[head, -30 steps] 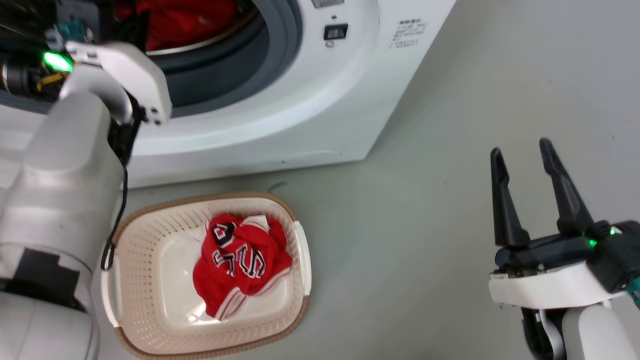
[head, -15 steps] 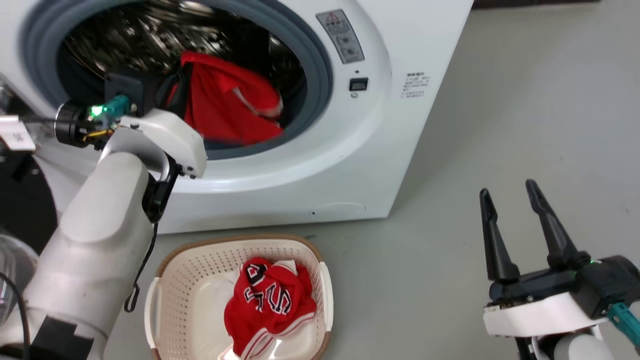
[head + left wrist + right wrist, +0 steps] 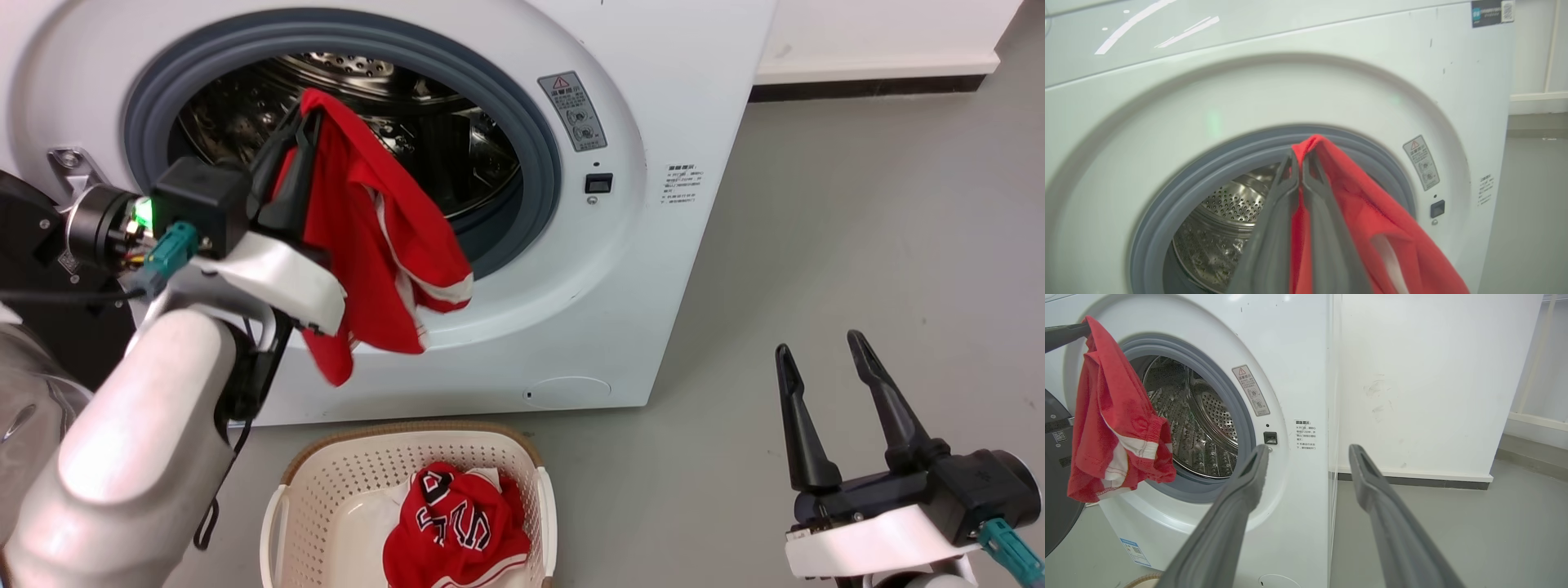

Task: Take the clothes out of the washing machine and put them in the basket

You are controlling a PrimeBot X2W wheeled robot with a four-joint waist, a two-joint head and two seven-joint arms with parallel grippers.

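while my left pincer (image 3: 295, 122) pinches a thin red white-striped garment (image 3: 384, 245) before the large white front-loading washing machine (image 3: 669, 98), my right pincer (image 3: 820, 345) hangs spread.

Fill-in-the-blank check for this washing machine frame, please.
The left tool is ____ on a red shiny garment with white stripe trim, in front of the large white front-loading washing machine.
The right tool, away from the machine, stands ____ and holds nothing.
Another red garment with black white-edged lettering lies ____ the low cream-white perforated plastic basket.
Missing words: shut; open; in.
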